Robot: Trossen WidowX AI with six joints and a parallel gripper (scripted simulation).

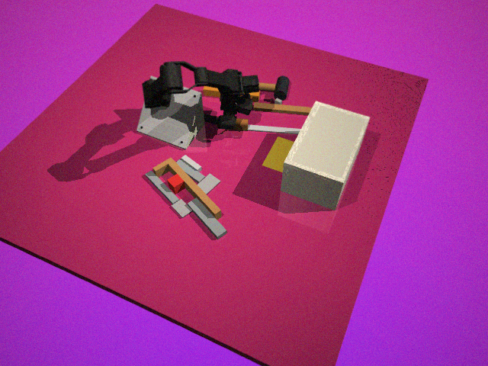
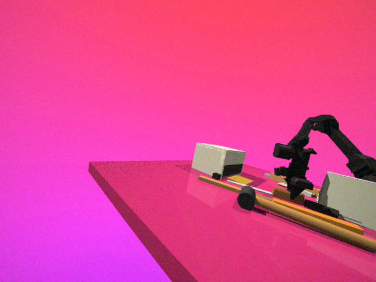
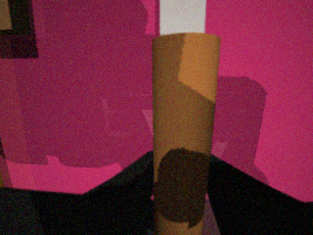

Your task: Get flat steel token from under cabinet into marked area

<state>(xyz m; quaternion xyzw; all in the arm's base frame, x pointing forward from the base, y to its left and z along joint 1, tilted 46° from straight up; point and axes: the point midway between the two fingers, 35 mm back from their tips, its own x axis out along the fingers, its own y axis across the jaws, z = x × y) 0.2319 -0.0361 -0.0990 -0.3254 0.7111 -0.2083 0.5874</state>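
Note:
My gripper [image 1: 234, 123] [image 2: 295, 195] [image 3: 178, 158] is shut on the brown handle of a tool with a long, flat, pale blade [image 1: 271, 129] [image 2: 254, 188] [image 3: 182, 17]. The blade points toward the cabinet [image 1: 327, 142] [image 2: 208, 159], a cream box with a dark opening low on its front. In the exterior view the blade's far end shows beside the yellow marked area [image 1: 274, 155] [image 2: 242, 179], just in front of the cabinet; in the top view the cabinet hides that end. The steel token is not visible in any view.
A wooden stick [image 1: 281, 108] [image 2: 220, 184] with a black end block [image 2: 216, 175] lies alongside the blade. Beyond it are a mallet with a black head [image 1: 282, 88] [image 2: 246, 198] and an orange bar [image 1: 211, 91]. Grey strips, a wooden hooked bar [image 1: 194, 187] and a red cube [image 1: 175, 183] lie nearer the top camera.

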